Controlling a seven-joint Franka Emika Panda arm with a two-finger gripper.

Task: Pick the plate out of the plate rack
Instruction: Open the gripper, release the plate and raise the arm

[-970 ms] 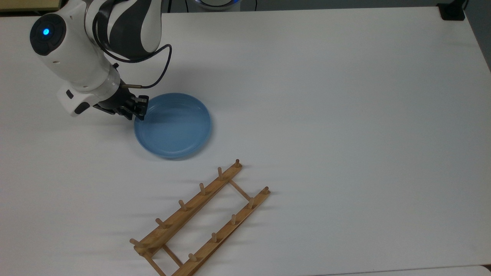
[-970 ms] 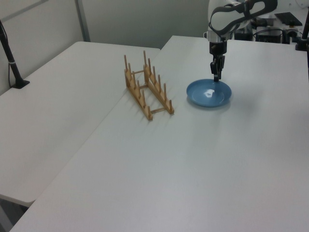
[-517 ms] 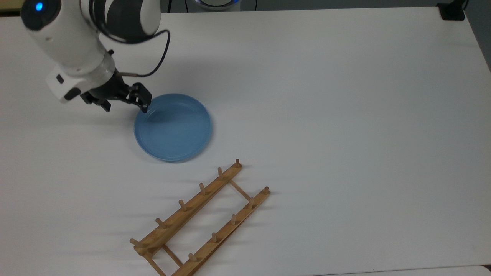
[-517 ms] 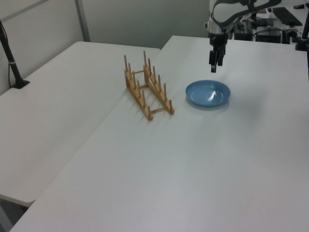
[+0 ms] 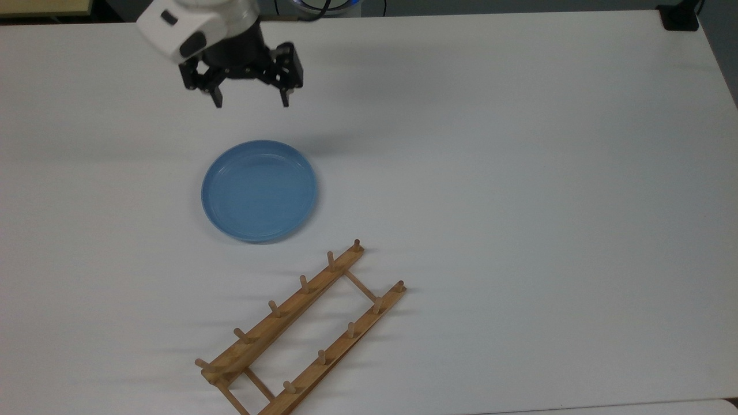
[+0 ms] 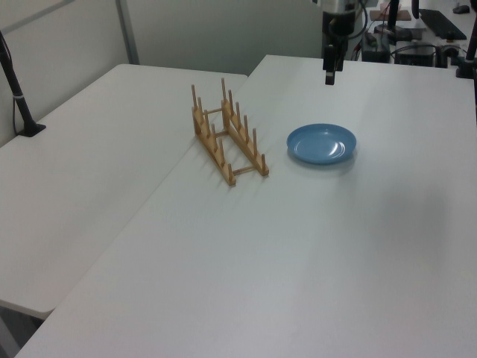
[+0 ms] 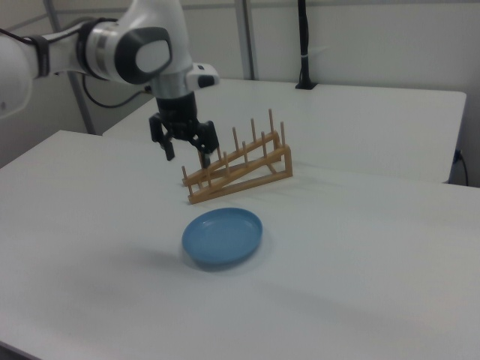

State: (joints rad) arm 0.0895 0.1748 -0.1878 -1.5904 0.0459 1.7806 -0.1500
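light-blue plate (image 5: 259, 190) lying flat on the white surface (image 5: 519, 173), right way up, holding nothing; seen too in the left view (image 6: 321, 144) and the right view (image 7: 223, 237). out of the plate rack (image 5: 301, 331), resting off that rack's upper-left long side in the top view, apart from it and not touching. rack of light-brown wood, two parallel rails with thin crossbars and upright pegs, running diagonally from the top view's lower left toward the middle; no plate in any slot between the pegs. in the left view the rack (image 6: 226, 137) to the left of the plate; in the right view the rack (image 7: 238, 166) behind the plate, farther from the camera. gripper (image 5: 251, 105) raised in the air, well clear of the plate, toward the top view's upper edge, fingers (image 5: 285, 100) spread wide and holding nothing. in the right view the gripper (image 7: 186, 157) hanging above the surface in front of the rack's left end, black fingers pointing down and parted. in the left view the gripper (image 6: 329, 77) high above the far side of the plate.
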